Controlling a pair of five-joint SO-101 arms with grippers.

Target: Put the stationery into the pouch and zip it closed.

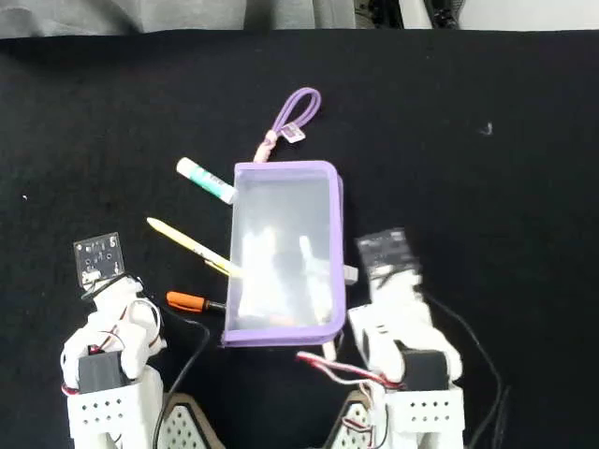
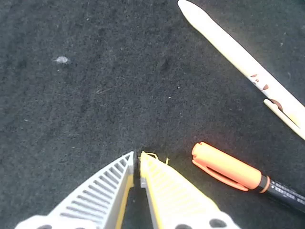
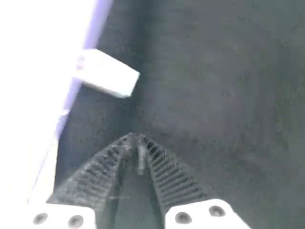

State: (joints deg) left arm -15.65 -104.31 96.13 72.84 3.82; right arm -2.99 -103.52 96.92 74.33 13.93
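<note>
A purple pouch (image 1: 283, 254) with a clear face lies in the middle of the black table, its looped purple strap (image 1: 296, 110) at the far end. To its left lie a white glue stick (image 1: 206, 180), a yellow pen (image 1: 190, 245) and an orange marker (image 1: 192, 302). A white eraser (image 3: 108, 74) sticks out beside the pouch's right edge (image 3: 83, 71). My left gripper (image 2: 138, 155) is shut and empty, just short of the orange marker (image 2: 228, 167), with the yellow pen (image 2: 243, 62) farther off. My right gripper (image 3: 135, 139) is shut and empty near the eraser.
Both arm bases (image 1: 108, 393) sit at the table's near edge, with cables (image 1: 323, 367) trailing between them. The black cloth (image 1: 487, 168) covers the table, and a pale edge runs along the far side.
</note>
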